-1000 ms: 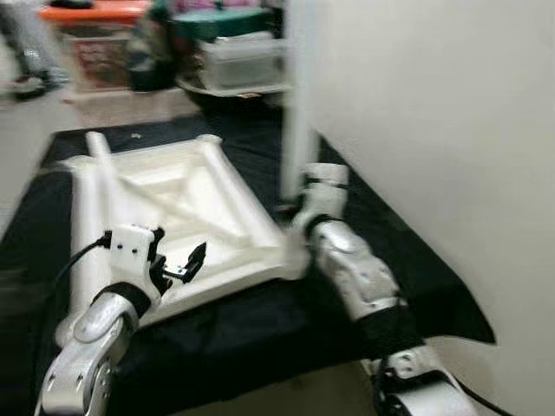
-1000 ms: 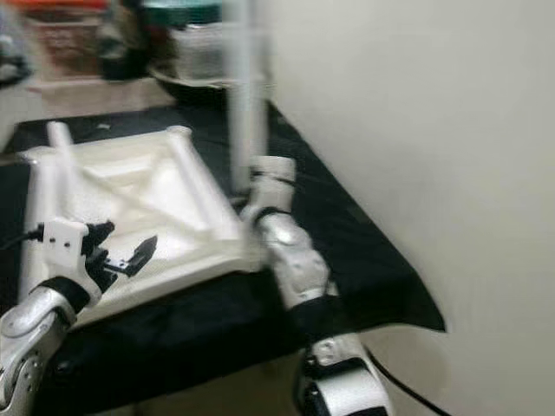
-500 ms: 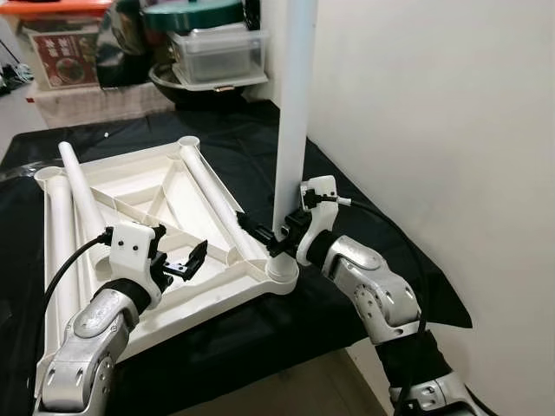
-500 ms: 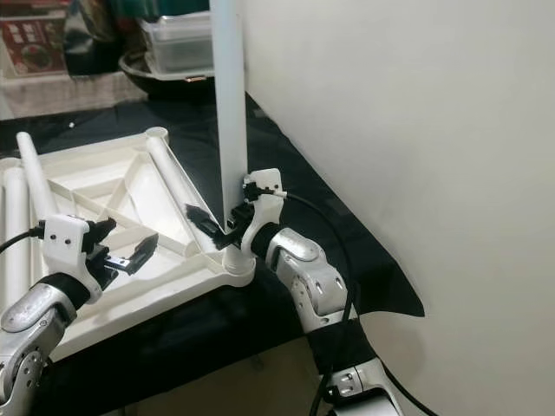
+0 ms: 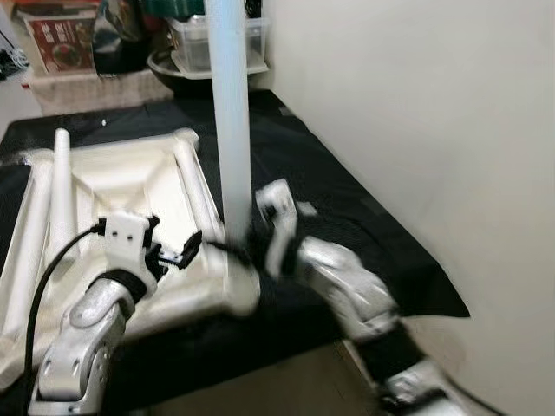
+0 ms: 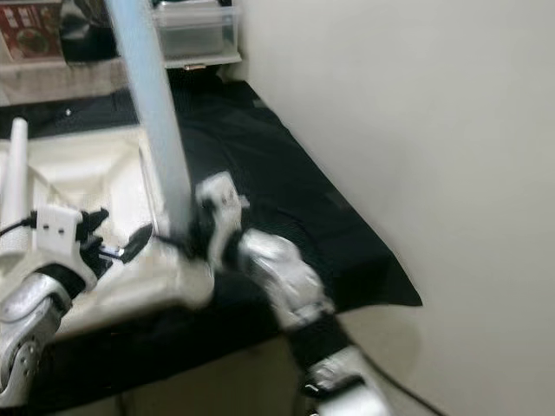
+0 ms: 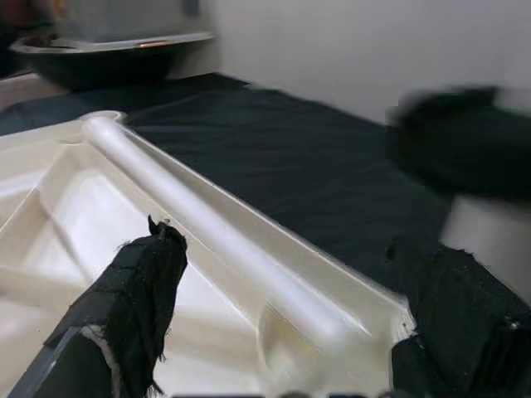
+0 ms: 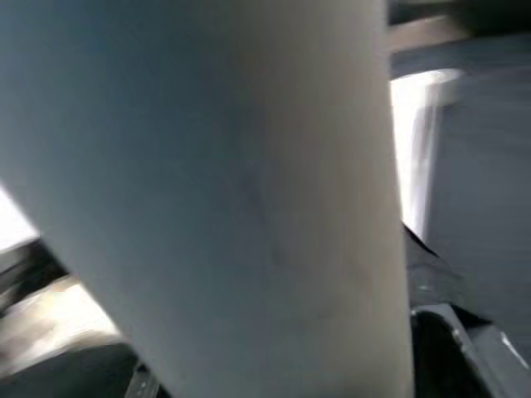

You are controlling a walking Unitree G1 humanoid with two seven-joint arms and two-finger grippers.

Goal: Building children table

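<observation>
The white plastic tabletop [image 5: 130,186] lies upside down in the left half of the head views, its ribbed underside facing up, on a black cloth [image 5: 347,208]. A white tube leg [image 5: 231,121] stands upright at its near right corner, rising out of the top of the frame; in the right eye view it appears tilted and blurred. Another leg [image 5: 198,186] lies along the right edge of the underside, running from the far corner toward the standing leg. 2 more loose legs lie along the left side.

left gripper [image 5: 173,257] fingers spread, right arm [image 5: 347,286] blurred
</observation>
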